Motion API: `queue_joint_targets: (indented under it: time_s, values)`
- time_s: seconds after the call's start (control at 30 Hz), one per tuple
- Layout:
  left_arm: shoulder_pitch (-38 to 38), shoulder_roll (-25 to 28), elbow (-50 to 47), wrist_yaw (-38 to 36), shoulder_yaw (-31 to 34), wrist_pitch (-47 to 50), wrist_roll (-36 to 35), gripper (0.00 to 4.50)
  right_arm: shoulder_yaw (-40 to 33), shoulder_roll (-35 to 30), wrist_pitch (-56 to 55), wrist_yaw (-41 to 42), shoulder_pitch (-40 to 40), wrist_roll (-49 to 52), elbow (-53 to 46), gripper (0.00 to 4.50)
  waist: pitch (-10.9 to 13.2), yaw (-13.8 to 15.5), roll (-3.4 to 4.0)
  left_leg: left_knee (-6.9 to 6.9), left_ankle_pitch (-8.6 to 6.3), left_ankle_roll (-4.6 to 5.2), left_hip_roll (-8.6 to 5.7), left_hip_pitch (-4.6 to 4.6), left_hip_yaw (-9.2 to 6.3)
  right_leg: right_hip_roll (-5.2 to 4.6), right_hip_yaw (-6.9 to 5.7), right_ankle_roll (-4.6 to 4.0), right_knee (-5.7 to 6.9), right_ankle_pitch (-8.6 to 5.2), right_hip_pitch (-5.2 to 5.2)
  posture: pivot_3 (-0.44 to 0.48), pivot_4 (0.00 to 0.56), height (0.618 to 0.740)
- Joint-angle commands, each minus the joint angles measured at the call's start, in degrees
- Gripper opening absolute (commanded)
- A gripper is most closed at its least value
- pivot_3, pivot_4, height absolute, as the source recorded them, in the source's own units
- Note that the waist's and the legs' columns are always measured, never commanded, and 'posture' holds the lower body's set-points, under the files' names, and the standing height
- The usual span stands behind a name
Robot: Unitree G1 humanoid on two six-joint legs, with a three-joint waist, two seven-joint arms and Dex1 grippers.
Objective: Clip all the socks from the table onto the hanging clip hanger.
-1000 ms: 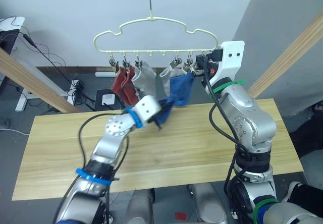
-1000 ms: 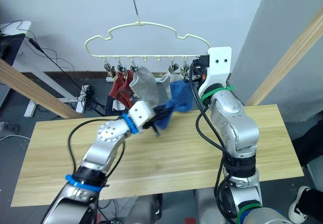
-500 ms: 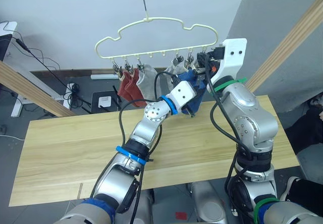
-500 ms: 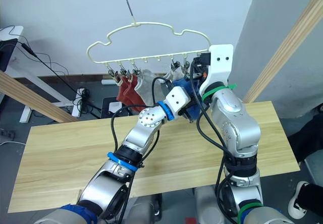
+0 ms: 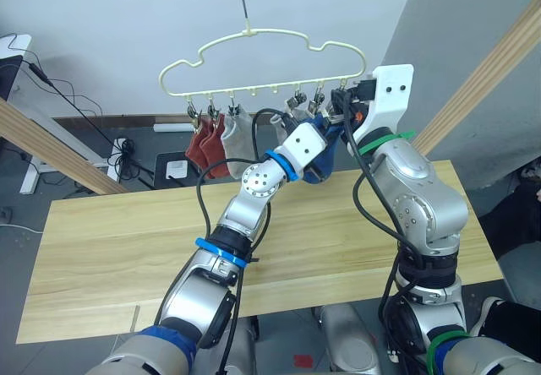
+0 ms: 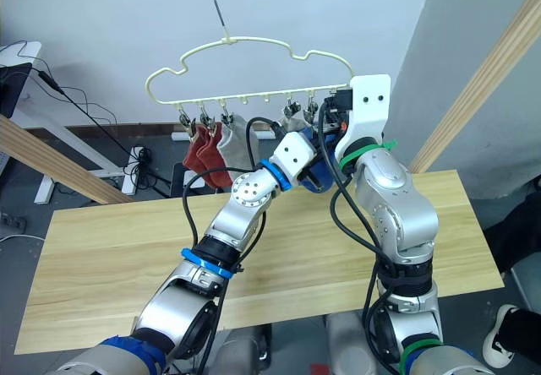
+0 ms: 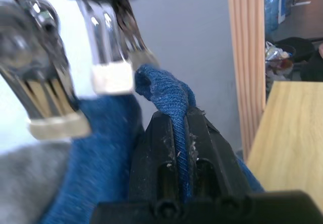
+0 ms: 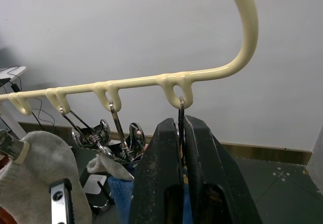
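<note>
The left gripper (image 7: 176, 128) pinches a blue sock (image 7: 169, 95) just under the clip hanger (image 5: 254, 33); the right gripper's (image 8: 180, 133) fingers squeeze the hanger's rightmost clip (image 8: 180, 114).

Head stereo pair looks forward and down over table (image 5: 101, 240) to clip hanger (image 5: 254, 62), both eyes sharing this. Left wrist camera sits close behind a pinched blue sock (image 7: 169, 100); right wrist camera close under the hanger's bar.

Silver arms; black cables; blue and green bands.
</note>
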Motion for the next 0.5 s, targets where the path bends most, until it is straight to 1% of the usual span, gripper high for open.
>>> queue_joint_targets:
  time_s: [0.03, 0.3, 0.5]
  values:
    - [-0.6, -0.4, -1.4, 0.7, 0.7, -1.5, 0.1, 0.02, 0.3, -0.5, -0.6, -0.2, 0.1, -0.7, -2.8, 0.00, 0.0, 0.0, 0.00, 0.00, 0.00, 0.00, 0.00, 0.00, 0.00, 0.00, 0.00, 0.00, 0.00, 0.00, 0.00, -0.266, 0.312, 0.740]
    - [-0.5, -0.5, -1.9, 1.3, 0.9, -1.4, 0.4, 0.02, 2.7, -3.0, -1.7, 0.4, 0.7, -3.3, -2.9, 0.00, 0.0, 0.0, 0.00, 0.00, 0.00, 0.00, -0.02, -0.01, -0.01, 0.00, 0.00, 0.00, -0.01, 0.00, 0.00, -0.266, 0.314, 0.740]
    - [-0.7, -0.5, -1.8, 1.8, 0.9, -1.4, 0.6, 0.02, 3.1, -3.9, -1.1, 0.2, 1.0, -4.4, -2.9, 0.00, 0.0, 0.0, 0.00, 0.01, 0.00, 0.00, -0.02, -0.01, -0.01, 0.00, 0.00, 0.01, 0.00, 0.00, 0.01, -0.267, 0.316, 0.740]
